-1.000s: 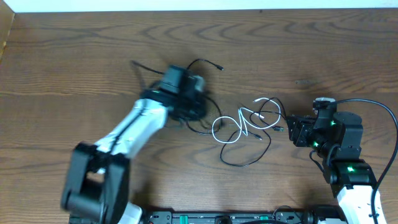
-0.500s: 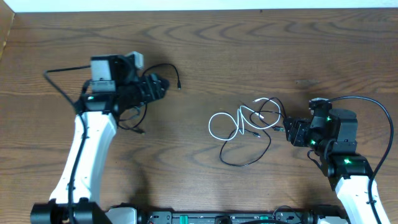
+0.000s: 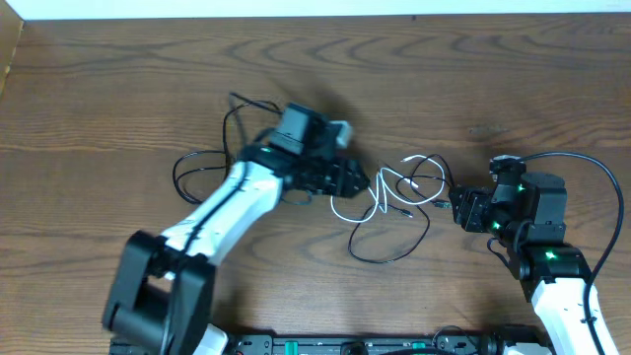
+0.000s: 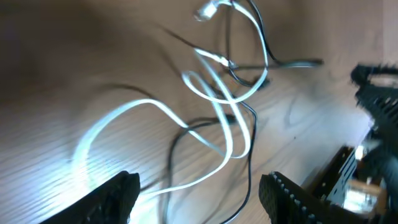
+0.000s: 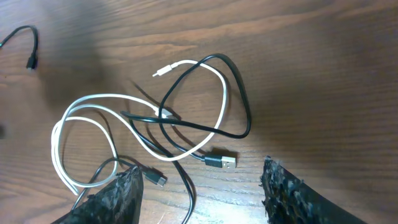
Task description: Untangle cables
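Observation:
The white cable and the thin black cable lie crossed in loose loops on the wooden table. My left gripper hovers over the white cable's left loop. In the left wrist view it is open, and strands of the white cable and the black cable pass under the gap. My right gripper sits at the right edge of the tangle. In the right wrist view it is open, with the black cable, its USB plug and the white cable just ahead.
Another black cable lies looped on the table to the left of the left arm. A loose black wire end with a plug shows at the top left of the right wrist view. The table's far edge meets a white wall.
My left arm swung away to the left and has come back over the white cable's left loop. The right arm has barely moved.

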Robot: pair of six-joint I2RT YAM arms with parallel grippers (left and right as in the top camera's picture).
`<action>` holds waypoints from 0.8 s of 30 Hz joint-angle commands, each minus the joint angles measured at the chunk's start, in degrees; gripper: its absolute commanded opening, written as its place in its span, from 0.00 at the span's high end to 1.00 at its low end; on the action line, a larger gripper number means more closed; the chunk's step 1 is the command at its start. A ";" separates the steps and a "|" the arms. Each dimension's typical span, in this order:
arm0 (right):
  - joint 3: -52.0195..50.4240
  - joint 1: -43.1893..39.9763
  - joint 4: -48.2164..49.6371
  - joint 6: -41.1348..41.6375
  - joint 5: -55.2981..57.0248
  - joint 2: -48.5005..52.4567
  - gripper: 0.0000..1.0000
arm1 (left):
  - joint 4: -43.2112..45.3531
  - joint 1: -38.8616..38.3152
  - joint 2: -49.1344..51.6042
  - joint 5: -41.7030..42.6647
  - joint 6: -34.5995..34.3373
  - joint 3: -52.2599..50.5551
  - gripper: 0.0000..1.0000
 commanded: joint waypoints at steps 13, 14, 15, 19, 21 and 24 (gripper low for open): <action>0.24 0.17 -0.11 -0.17 -0.37 0.04 0.42 | 5.57 -5.51 6.01 -2.25 0.52 1.40 0.93; 0.24 0.17 -0.13 -0.17 -0.37 0.04 0.42 | 5.42 -4.50 4.66 -1.05 0.52 1.57 0.93; 0.24 0.17 -0.11 -0.17 -0.37 0.04 0.42 | 5.40 -2.82 2.01 1.20 0.50 1.92 0.93; 0.24 0.17 0.13 -0.15 -0.37 0.04 0.42 | 5.66 4.00 -9.97 2.93 0.24 2.64 0.93; 0.24 0.17 0.13 -0.15 -0.37 0.04 0.42 | 6.80 7.32 -15.85 3.74 -2.43 2.64 0.92; 0.24 0.17 0.44 -0.17 -0.37 0.04 0.42 | 10.51 11.15 -22.99 9.07 -5.51 2.64 0.93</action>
